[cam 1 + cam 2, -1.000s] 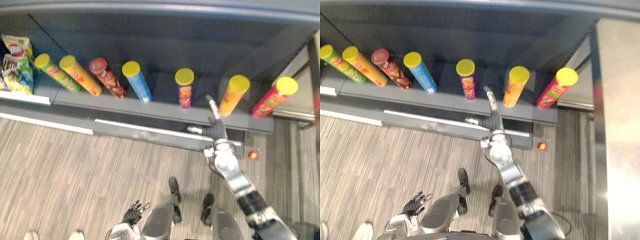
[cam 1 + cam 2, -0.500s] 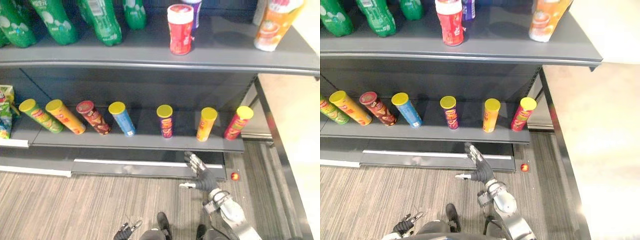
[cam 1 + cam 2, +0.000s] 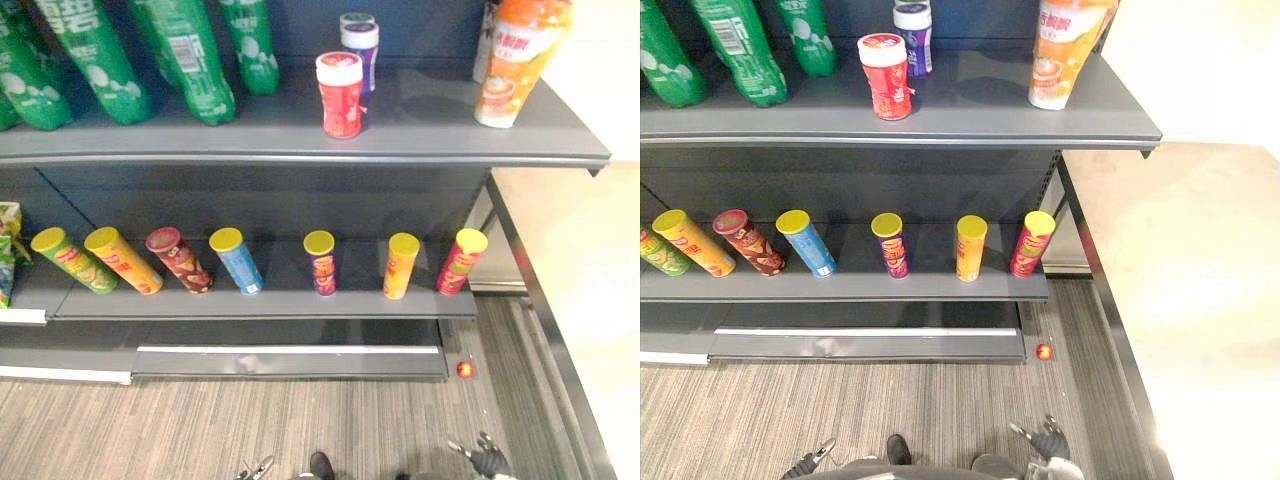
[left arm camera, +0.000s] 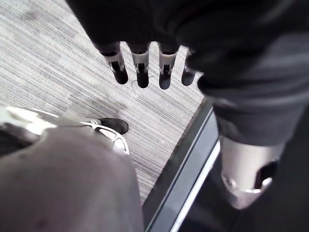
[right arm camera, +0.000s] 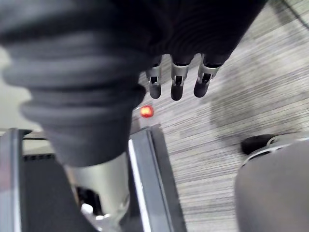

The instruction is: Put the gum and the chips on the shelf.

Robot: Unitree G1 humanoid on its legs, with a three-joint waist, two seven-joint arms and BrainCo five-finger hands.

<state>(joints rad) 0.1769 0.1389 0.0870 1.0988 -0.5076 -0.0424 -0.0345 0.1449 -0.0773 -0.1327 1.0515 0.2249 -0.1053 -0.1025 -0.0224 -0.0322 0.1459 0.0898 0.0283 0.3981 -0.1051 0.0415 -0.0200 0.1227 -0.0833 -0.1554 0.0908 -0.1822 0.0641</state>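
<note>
Several chip tubes with yellow lids stand in a row on the lower shelf (image 3: 285, 302), among them a purple one (image 3: 321, 263), an orange one (image 3: 400, 266) and a pink one (image 3: 457, 261). On the upper shelf (image 3: 430, 122) stand a red canister (image 3: 340, 96) and behind it a small purple jar with a white lid (image 3: 358, 46). My right hand (image 3: 1048, 440) hangs low over the floor, its fingers (image 5: 176, 85) straight and holding nothing. My left hand (image 3: 816, 458) also hangs by my side, fingers (image 4: 141, 72) straight and empty.
Green bottles (image 3: 185, 55) fill the upper shelf's left and an orange bottle (image 3: 520, 55) stands at its right end. A small red ball (image 3: 464, 369) lies on the striped floor by the shelf's base. Snack bags (image 3: 6, 255) show at the lower shelf's far left.
My right hand, which reached up by the orange tube on the lower shelf, has dropped to my side, empty. The camera has tipped up, bringing the upper shelf into view.
</note>
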